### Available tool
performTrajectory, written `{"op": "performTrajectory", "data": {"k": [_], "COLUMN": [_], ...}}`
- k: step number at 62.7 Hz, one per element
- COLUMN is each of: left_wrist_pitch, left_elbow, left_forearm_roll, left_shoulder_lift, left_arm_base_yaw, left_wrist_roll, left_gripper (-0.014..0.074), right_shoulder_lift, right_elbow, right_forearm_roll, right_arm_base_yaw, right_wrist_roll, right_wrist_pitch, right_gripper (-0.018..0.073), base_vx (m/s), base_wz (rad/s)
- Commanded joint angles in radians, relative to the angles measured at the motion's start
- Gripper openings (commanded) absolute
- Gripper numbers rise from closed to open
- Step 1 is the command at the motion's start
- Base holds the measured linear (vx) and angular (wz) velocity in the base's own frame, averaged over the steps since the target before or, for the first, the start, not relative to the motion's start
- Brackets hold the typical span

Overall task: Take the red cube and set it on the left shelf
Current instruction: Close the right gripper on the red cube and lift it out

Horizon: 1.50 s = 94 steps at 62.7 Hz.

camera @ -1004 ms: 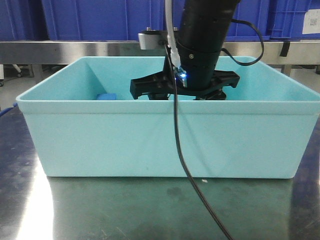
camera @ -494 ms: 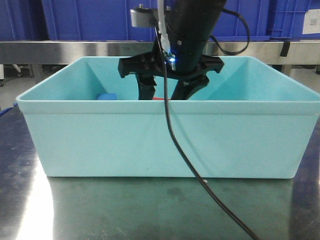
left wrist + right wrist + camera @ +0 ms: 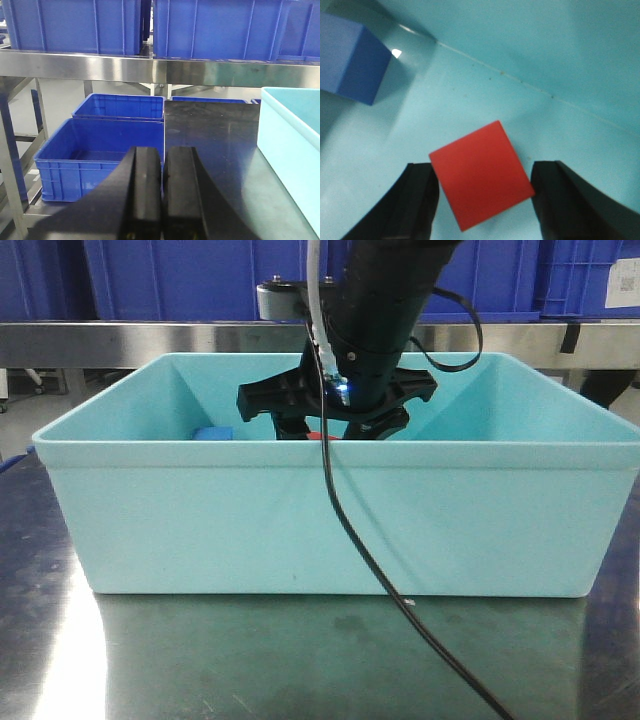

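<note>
Frontally, the right gripper (image 3: pixel 335 433) reaches down inside the teal tub (image 3: pixel 300 520); a sliver of the red cube (image 3: pixel 322 437) peeps over the tub's near rim between the jaws, and the blue block (image 3: pixel 213 433) sits farther along, by the tub's side wall. From the left wrist, the left gripper (image 3: pixel 162 195) hangs outside the tub, its jaws pressed together on nothing. From the right wrist, the cube lies skewed on the tub's floor between spread fingers (image 3: pixel 415 200), its corners just meeting them.
</note>
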Motion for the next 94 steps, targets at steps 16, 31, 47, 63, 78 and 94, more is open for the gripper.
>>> {"op": "performTrajectory", "data": {"k": [16,31,47,63,78,94], "left_wrist_pitch": [-0.091,-0.091,-0.091,-0.091,-0.091,-0.091], "left_elbow": [0.024,0.024,0.024,0.024,0.024,0.024], "left_forearm_roll": [-0.005,-0.005,-0.005,-0.005,-0.005,-0.005], "left_shoulder_lift": [-0.016,-0.016,-0.016,-0.016,-0.016,-0.016], "left_arm_base_yaw": [-0.005,-0.005,-0.005,-0.005,-0.005,-0.005], "left_wrist_roll": [-0.007,-0.007,-0.007,-0.007,-0.007,-0.007], "left_gripper": [0.0102,0.0102,0.0102,0.0102,0.0102,0.0102], "right_shoulder_lift": [-0.046,-0.049,-0.091,-0.234,-0.419,-0.665], "right_elbow": [-0.033,-0.033,-0.051,-0.051,-0.028,0.214], "right_forearm_roll": [-0.003,-0.003,-0.004,-0.023,-0.061,-0.13], "right_arm_base_yaw": [-0.005,-0.005,-0.005,-0.005,-0.005,-0.08], "right_wrist_roll": [-0.001,-0.002,-0.002,-0.003,-0.025,-0.025], "right_wrist_pitch": [-0.114,-0.088,-0.041,0.048,0.066,0.035], "right_gripper": [0.0474,0.0161,0.0049,0.0049,0.0049,0.0049], "base_vx": [0.0,0.0,0.0,0.0,0.0,0.0], "base_wz": [0.0,0.0,0.0,0.0,0.0,0.0]}}
